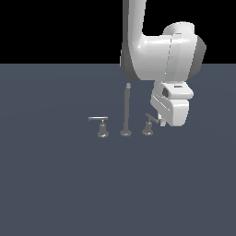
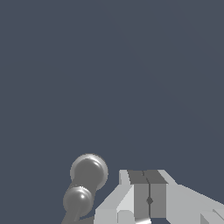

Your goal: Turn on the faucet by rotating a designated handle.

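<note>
Exterior view: closed gripper (image 1: 161,121) beside the handle (image 1: 148,123), nothing gripped.

A plain dark blue-grey floor (image 1: 55,184) stretches under a black backdrop (image 1: 55,27).

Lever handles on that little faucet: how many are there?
2. The flat straight lever handle is at the exterior view's left of the spout column; the curved handle is at its right, beside the end effector.

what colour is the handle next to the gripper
Grey metal, like the rest of the faucet. The handle shows best in the exterior view.
</note>
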`<state>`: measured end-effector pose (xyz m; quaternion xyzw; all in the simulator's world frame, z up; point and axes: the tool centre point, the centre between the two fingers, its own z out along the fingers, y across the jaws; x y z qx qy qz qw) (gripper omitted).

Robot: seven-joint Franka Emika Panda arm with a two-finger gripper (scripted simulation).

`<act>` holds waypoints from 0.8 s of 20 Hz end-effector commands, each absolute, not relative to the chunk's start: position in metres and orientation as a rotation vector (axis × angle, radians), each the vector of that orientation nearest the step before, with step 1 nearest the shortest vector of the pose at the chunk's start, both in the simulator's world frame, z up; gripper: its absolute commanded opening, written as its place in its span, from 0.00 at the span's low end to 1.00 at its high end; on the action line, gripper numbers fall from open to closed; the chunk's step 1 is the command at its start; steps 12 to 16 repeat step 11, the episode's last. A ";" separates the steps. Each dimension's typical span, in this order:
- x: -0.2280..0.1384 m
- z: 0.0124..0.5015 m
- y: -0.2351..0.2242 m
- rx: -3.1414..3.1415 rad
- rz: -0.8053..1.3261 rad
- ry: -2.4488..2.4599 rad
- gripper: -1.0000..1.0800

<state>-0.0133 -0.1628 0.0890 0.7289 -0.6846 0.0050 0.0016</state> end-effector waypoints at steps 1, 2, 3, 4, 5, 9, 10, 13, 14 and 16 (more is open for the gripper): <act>-0.016 0.089 -0.142 2.316 0.001 -2.123 0.00; -0.014 0.089 -0.161 2.289 0.015 -2.148 0.00; -0.014 0.089 -0.153 2.292 0.013 -2.145 0.00; -0.013 0.089 -0.146 2.295 0.011 -2.142 0.00; -0.012 0.089 -0.139 2.299 0.009 -2.139 0.00; -0.010 0.089 -0.110 2.312 0.002 -2.126 0.00; -0.009 0.089 -0.102 2.316 0.000 -2.123 0.00; -0.009 0.089 -0.102 2.316 0.000 -2.123 0.00; -0.009 0.089 -0.102 2.316 0.000 -2.123 0.00; -0.009 0.089 -0.102 2.316 0.000 -2.123 0.00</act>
